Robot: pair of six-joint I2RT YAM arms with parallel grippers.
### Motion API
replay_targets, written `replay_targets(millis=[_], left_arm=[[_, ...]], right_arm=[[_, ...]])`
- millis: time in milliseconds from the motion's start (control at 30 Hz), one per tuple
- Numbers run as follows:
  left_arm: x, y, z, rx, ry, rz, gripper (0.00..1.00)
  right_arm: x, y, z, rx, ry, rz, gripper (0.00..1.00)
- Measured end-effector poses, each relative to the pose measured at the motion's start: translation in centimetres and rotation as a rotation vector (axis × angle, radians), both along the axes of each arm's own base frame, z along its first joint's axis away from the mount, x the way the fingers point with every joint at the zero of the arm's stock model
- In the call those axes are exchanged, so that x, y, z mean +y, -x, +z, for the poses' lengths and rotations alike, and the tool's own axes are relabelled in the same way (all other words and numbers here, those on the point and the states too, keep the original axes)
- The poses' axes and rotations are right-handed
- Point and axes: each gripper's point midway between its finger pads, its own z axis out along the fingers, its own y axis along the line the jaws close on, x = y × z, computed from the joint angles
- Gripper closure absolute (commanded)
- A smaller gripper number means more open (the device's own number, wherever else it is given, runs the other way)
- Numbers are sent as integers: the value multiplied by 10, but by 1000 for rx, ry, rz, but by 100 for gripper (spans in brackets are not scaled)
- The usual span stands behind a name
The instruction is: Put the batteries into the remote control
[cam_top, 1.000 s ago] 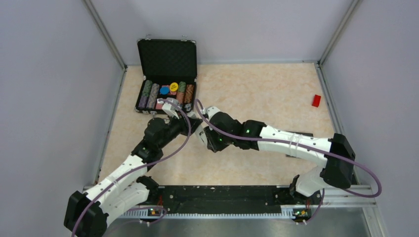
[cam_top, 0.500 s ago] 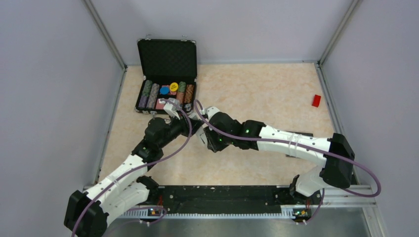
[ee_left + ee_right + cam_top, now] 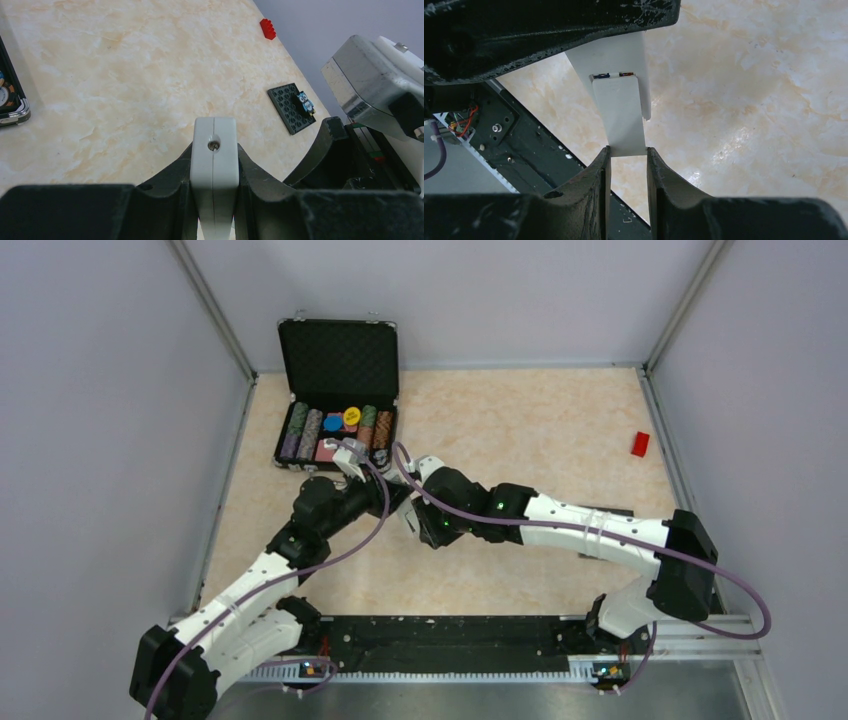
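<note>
The left arm and right arm wear white shells with black joint housings; a purple cable trails along each. Black fingers look scuffed.

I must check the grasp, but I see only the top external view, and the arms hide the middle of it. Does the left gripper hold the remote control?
Observer: Yes. In the left wrist view the left gripper is shut on the remote control, which is seen end-on between its fingers.
Operator: And what does the right gripper hold?
Observer: The right gripper is shut on the flat white cover plate, which lies against the remote.
Operator: Does the plate cover everything?
Observer: Not fully. At the plate's far edge a thin strip shows, dark blue and orange-brown.
</note>
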Motion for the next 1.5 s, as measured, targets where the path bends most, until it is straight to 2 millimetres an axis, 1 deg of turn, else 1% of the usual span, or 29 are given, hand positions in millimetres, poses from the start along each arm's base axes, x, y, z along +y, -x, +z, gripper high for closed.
replay_targets(millis=[333,700,900,1033,1167,1233,1333,1433,1500], left_arm=[[-3,1,-7,25,-11,-15,100],[-3,2,-7,39,-5,-18,100],[-3,2,-7,58,10,-11,100],[0,0,-10,76,8,21,100],[8,-6,-14,87,-4,77,100],[11,-7,-17,98,-10,100,100],[16,-9,-24,125,-9,141,100],[20,-8,-36,175,17,177,100],[22,-4,-46,217,53,195,100]], right_arm=[[4,-2,-11,9,24,2,77],[6,-7,-7,-8,21,-6,76],[11,-11,-3,-23,6,-14,76],[11,-12,-4,-21,4,-27,75],[13,-14,-5,-22,-11,-54,70],[8,-14,-12,-10,-2,-72,68],[-10,-10,-32,25,39,-118,65],[-41,-3,-56,73,91,-194,63],[-65,1,-72,108,134,-256,63]])
